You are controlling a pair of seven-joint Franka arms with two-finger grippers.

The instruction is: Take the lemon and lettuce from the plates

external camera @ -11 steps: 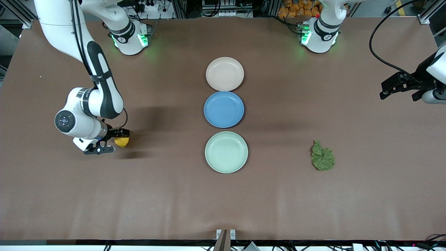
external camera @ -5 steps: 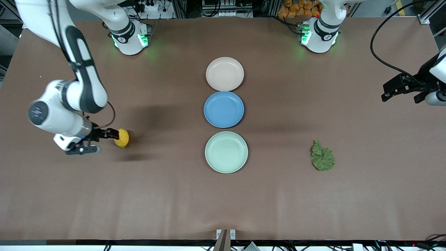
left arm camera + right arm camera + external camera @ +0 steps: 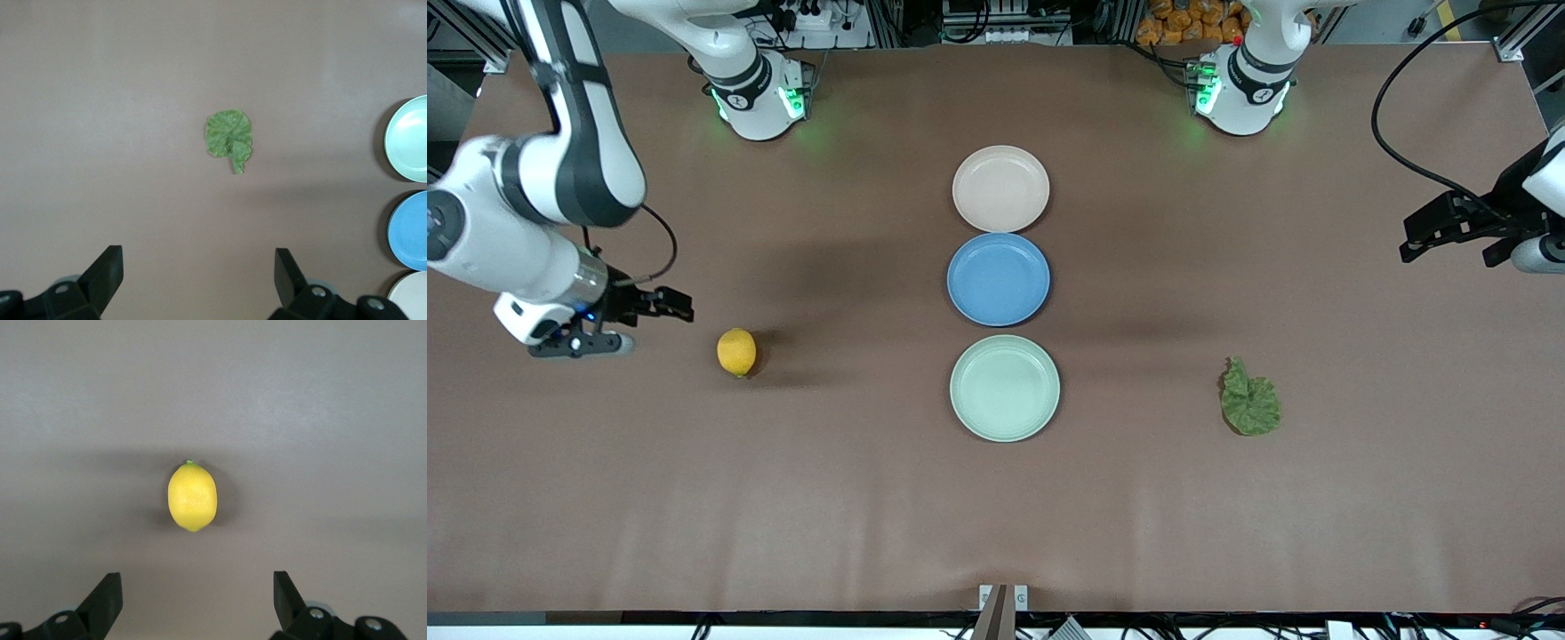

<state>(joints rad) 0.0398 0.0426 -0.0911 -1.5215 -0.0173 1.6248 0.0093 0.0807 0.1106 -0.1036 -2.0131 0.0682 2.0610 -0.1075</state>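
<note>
Lemon (image 3: 736,352) and lettuce (image 3: 1249,398) both lie on the bare brown table (image 3: 783,498), neither one on a plate. The yellow fruit sits toward the right arm's end, its small green tip showing in the right wrist view (image 3: 192,496), and the right gripper (image 3: 667,305) hangs well above it with its jaws spread wide and nothing between them. The crinkled green leaf rests flat toward the left arm's end, stem end visible in the left wrist view (image 3: 230,138). The left gripper (image 3: 1436,227) waits up over that end of the table, well apart from the leaf, its jaws likewise spread and holding nothing. Down the middle of the table run 3 plates in a row: the beige plate (image 3: 1000,188) farthest from the front camera, the blue plate (image 3: 998,278) just beside it, and the mint green plate (image 3: 1005,388) nearest the camera. All 3 plates show only their own bare surfaces.
</note>
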